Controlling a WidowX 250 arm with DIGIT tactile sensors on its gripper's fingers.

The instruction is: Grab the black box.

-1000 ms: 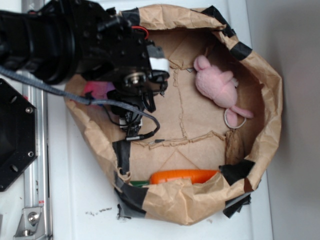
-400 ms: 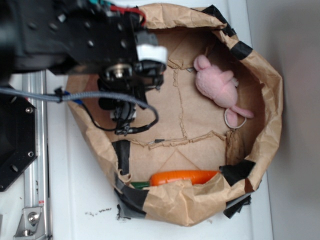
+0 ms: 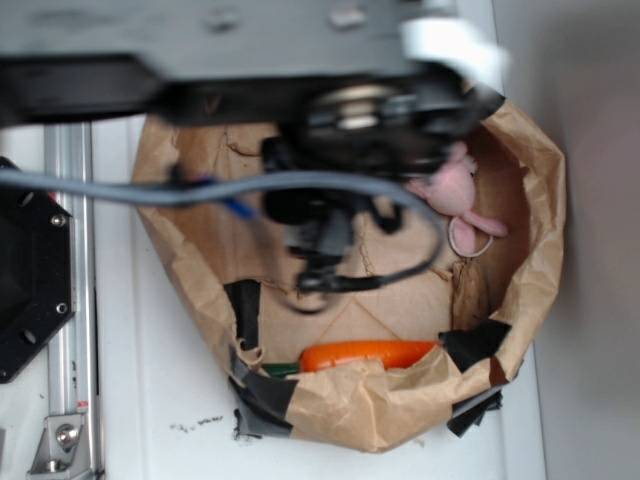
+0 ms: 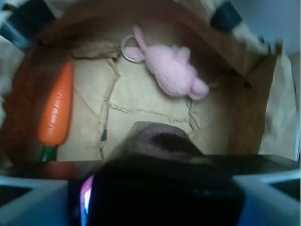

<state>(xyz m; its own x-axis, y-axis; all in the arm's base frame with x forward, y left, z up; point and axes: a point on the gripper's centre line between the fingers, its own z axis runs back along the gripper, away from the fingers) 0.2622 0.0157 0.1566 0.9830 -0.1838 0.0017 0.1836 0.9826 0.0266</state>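
The arm (image 3: 300,70) is blurred over the paper bag (image 3: 540,200). A dark blurred shape (image 4: 160,141), possibly the box, is seen low in the wrist view, above the bag floor. The jaws are about half open. A pink plush (image 4: 174,70) and carrot (image 4: 57,106) lie inside the bag, well apart.

White tabletop (image 3: 150,390), plain grey wall (image 3: 590,240) on one side, metal rail (image 3: 70,300) along the other

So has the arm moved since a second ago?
Yes. In the exterior view the arm has swung from the paper bag's left edge toward the pink bunny, now partly covering it.
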